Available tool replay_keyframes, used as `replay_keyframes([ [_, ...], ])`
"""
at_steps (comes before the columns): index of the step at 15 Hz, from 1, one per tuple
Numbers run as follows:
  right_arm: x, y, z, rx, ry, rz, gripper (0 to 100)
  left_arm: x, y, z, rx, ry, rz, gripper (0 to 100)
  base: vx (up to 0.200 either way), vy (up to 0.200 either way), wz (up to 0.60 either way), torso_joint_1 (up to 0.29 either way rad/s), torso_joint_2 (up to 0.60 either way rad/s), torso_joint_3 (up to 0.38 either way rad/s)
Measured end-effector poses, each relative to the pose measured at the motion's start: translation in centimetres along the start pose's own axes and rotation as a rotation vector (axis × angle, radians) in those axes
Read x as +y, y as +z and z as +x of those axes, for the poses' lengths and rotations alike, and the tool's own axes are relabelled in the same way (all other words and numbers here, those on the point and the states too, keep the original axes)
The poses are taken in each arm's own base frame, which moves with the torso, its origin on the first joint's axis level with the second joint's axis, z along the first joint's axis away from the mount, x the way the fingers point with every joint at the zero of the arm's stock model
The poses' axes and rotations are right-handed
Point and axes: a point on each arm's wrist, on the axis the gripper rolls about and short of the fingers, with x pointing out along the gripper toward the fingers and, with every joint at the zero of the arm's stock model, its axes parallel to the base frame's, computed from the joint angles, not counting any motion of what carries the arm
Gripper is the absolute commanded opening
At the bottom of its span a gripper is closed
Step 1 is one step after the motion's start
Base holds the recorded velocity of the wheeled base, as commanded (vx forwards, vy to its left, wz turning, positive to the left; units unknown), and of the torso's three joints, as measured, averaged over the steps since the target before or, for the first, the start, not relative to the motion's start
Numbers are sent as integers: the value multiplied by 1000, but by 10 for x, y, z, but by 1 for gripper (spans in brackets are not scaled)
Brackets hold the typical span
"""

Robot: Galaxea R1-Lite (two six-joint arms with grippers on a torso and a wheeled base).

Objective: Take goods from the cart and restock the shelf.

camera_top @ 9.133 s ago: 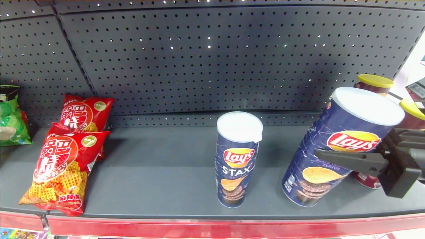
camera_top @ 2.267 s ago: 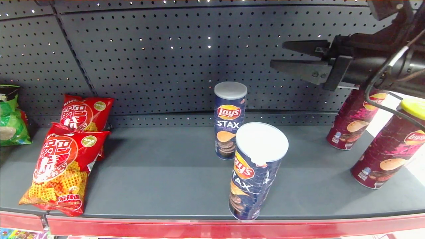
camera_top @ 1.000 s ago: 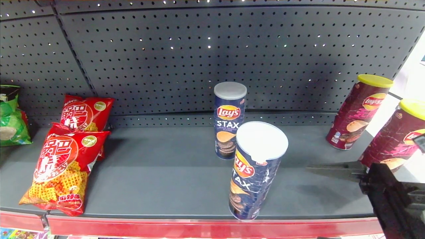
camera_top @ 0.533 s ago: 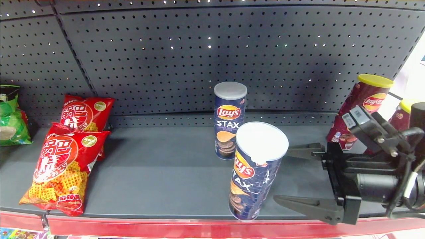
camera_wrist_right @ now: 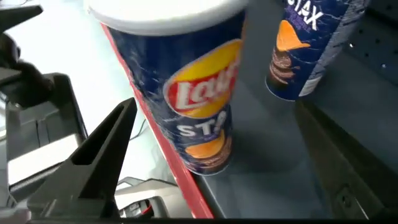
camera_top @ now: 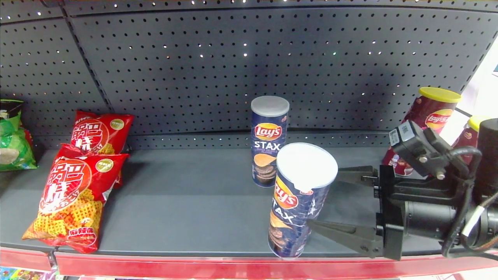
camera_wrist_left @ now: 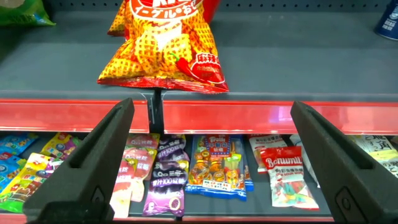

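My right hand (camera_top: 325,199) is spread wide, holding nothing, with the tall dark-blue white-lidded crisp can (camera_top: 291,202) standing just between its fingertips.

4 cans (camera_top: 297,198) (camera_top: 269,140) (camera_top: 428,112) (camera_top: 474,123), 2 red bags (camera_top: 74,202) (camera_top: 99,132), 1 green bag (camera_top: 11,144)

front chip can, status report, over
Open right tool flanks front chip can. Open left tool faces shelf lip. Can upright at front edge, second can close behind.

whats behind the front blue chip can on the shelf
A second blue chip can stands upright behind the front can, one lower corner hidden by the front can's lid.
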Motion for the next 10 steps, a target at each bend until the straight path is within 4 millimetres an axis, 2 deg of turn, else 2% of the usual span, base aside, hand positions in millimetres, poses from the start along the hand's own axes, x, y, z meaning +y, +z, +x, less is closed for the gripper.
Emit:
replay_keyframes([
  [7, 30, 5, 3, -6, -3, 12, 100, 0, 0, 0, 0, 0, 0, 100, 0, 0, 0, 0, 0, 0],
  [10, 40, 4, 5, 8, -62, 37, 100, 0, 0, 0, 0, 0, 0, 100, 0, 0, 0, 0, 0, 0],
])
